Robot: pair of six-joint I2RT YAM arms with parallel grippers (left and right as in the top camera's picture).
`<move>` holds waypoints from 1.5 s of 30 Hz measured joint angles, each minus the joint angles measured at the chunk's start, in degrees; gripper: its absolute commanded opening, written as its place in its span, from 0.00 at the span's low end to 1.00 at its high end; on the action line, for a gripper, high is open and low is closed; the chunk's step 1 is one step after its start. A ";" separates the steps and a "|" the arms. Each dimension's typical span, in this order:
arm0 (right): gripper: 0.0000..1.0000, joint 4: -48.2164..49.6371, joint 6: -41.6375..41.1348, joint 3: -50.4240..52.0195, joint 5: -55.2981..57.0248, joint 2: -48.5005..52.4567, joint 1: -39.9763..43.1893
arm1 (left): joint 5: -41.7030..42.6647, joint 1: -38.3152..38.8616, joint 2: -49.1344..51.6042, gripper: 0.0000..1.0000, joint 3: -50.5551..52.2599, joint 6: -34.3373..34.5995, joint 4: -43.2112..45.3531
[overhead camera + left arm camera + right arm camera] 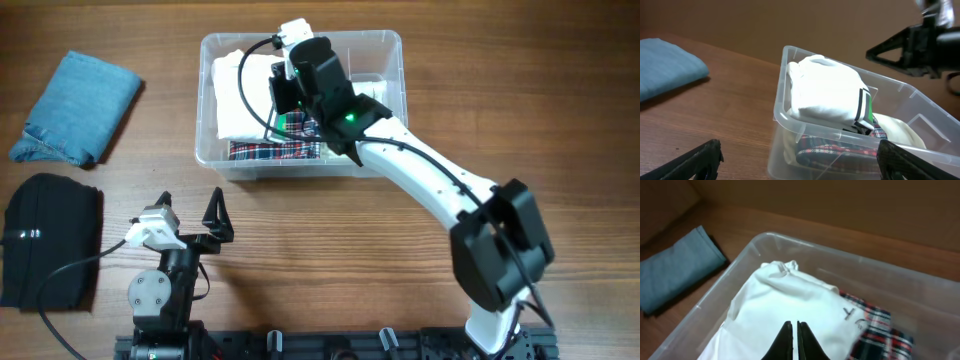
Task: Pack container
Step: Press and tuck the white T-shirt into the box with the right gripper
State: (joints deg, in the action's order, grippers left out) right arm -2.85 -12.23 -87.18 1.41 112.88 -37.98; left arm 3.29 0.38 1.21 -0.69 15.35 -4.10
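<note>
Lying at the far left of the tabletop (330,250), a folded blue cloth (78,108) and, nearer the robot, a folded black cloth (48,240) sit outside the container, so I judge the packing to be partway done. Just right of the black cloth, the left gripper (190,210) is held well above the table near the front edge with its jaws spread wide and nothing between them. It faces the container but is well apart from it.

The container (213,158) stands upright toward the back of the tabletop, about midway across. Inside, a folded white cloth (238,100) fills the left part, lying on a red-and-blue plaid cloth (272,152) that shows along the front wall. The left wrist view shows a cream-coloured piece (895,131) in the right part.

The right gripper (792,332) reaches in from the right and hangs over the white cloth inside the container's outline. Its jaws are pressed together with no cloth visible between them. Whether the tips touch the cloth cannot be told.

The step in hand looks like setting the white cloth in place. The next move probably calls for the right arm to reach further down into the container. One arm would then go to the blue or black cloth, close on a folded edge and carry it in without letting it unfold
</note>
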 measured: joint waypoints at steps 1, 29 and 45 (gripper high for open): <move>0.04 0.44 0.00 -0.09 -0.09 0.92 -0.17 | 0.00 0.00 0.00 1.00 0.00 0.00 0.00; 0.06 3.63 -1.16 -0.42 -10.78 3.26 -2.54 | 0.00 0.00 0.00 1.00 0.00 0.00 0.00; 0.12 4.22 -0.87 -0.42 -10.82 10.03 -4.48 | -0.02 0.00 0.00 1.00 0.00 0.00 0.00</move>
State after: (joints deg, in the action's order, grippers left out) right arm 1.37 -13.10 -87.59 -9.41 122.91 -42.46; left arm 3.27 0.38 1.21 -0.69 15.35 -4.10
